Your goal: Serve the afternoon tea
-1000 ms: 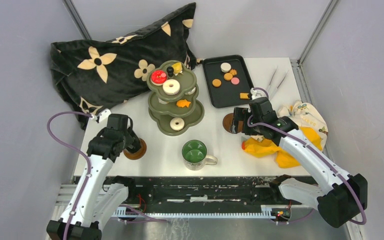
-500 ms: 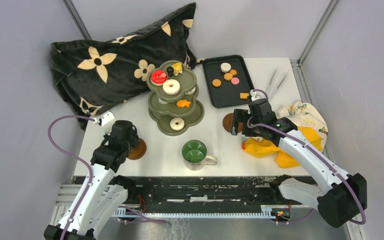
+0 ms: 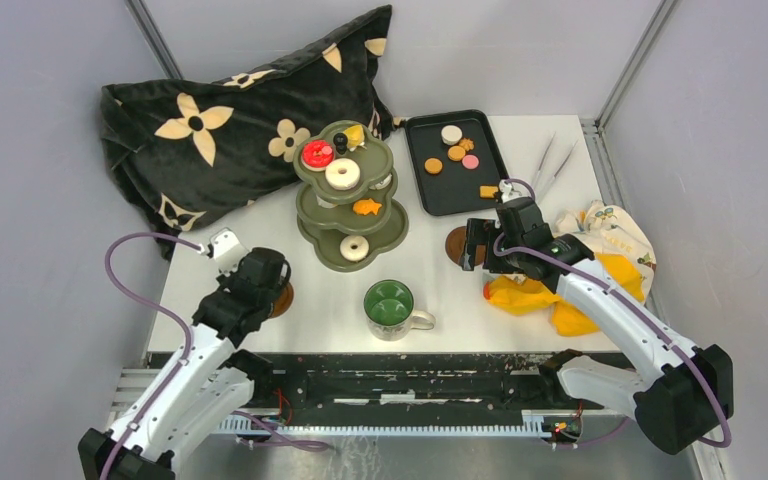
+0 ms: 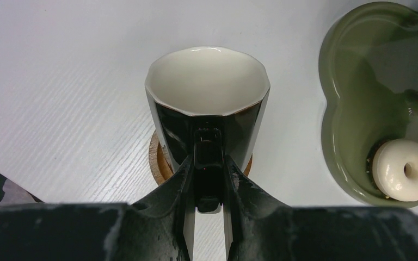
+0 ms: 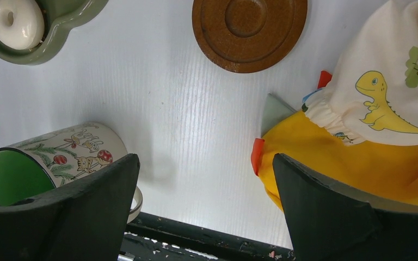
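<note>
Left fingers (image 4: 185,176) tight on black mug (image 4: 207,122) handle, mug atop saucer (image 4: 158,163).

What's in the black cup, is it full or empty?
Empty. The left wrist view looks down into the black cup, and only its bare white inside shows, with no drink or food in it.

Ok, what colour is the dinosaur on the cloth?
The dinosaur is yellow, clearest in the right wrist view.

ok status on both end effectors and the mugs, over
Left end effector shut on handle of black mug, mug over a saucer. Right end effector open, empty, above table; second saucer ahead, bare. Nothing in the way.
</note>
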Tool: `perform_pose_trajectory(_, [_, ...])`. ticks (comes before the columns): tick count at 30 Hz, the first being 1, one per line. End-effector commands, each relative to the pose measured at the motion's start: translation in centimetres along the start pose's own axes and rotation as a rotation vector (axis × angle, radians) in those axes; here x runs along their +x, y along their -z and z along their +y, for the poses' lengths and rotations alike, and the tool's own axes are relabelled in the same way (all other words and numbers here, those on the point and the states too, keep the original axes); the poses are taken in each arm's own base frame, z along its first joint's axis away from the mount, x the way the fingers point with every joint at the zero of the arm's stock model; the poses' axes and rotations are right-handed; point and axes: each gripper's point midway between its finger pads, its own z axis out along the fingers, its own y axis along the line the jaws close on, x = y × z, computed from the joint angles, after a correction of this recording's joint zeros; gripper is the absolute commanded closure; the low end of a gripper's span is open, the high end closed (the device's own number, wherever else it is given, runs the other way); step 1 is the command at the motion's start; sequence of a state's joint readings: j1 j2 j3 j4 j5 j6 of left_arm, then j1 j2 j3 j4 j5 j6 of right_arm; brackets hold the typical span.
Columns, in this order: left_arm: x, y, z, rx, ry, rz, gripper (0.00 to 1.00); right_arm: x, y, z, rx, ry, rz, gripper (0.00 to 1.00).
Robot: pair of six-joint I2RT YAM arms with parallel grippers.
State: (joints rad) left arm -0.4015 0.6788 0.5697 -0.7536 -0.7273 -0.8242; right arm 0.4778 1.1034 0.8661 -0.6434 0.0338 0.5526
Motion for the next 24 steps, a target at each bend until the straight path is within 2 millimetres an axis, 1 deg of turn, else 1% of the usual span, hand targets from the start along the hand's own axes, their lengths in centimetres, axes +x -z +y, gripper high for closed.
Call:
perform_pose_trajectory(1, [0.5, -0.4, -0.6, -0.033, 0.098, -0.045, 0.97, -0.7, 0.1, 0.4, -0.017, 0.011, -0.03, 0.0])
perform_pose_trajectory(2, [1.0, -0.4, -0.6, -0.037, 0.095, -0.038, 0.97, -0.7, 0.2, 0.4, -0.016, 0.012, -0.028, 0.01])
perform_pose_trajectory(7, [2.2, -0.1, -0.7, -0.062, 0.093, -0.029, 0.97, -0.8, 0.5, 0.4, -0.015, 0.013, -0.032, 0.0])
perform_pose_trajectory(12, [5.1, -0.2, -1.3, -0.053, 0.102, 0.052, 0.97, -0.8, 0.5, 0.4, -0.011, 0.015, -0.029, 0.0])
perform_pose_trajectory(18, [8.2, -0.5, -0.7, -0.106, 0.092, 0.143, 0.97, -1.0, 0.7, 0.4, -0.014, 0.021, -0.034, 0.01])
perform_pose_trajectory(24, [9.1, -0.5, -1.0, -0.121, 0.071, 0.174, 0.97, -0.9, 0.9, 0.2, -0.007, 0.027, -0.036, 0.01])
